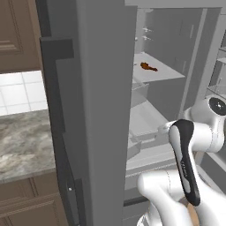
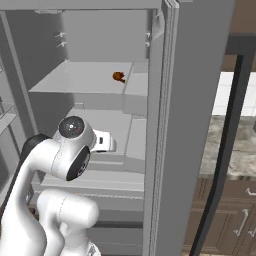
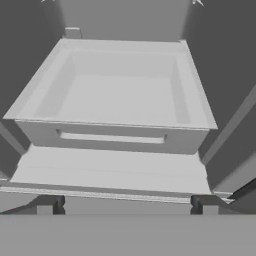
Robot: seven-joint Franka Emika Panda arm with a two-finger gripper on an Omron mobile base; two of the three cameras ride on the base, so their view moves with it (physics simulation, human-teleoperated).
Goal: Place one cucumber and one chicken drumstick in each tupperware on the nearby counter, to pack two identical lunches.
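One reddish-brown chicken drumstick lies on an upper shelf inside the open fridge, and it appears again as the drumstick from the other side. My gripper is open, its fingertips spread wide and holding nothing. It points into the fridge at a pale grey drawer below the drumstick's shelf. The hand is in front of the fridge opening at middle-shelf height. The marbled counter lies left of the fridge, and the counter also shows to its right. The cucumber and the tupperware are out of view.
The open grey fridge door stands close on the arm's left, and another door on its right. Fridge shelves and side walls are ahead of the hand. Dark brown cabinets sit under the counter.
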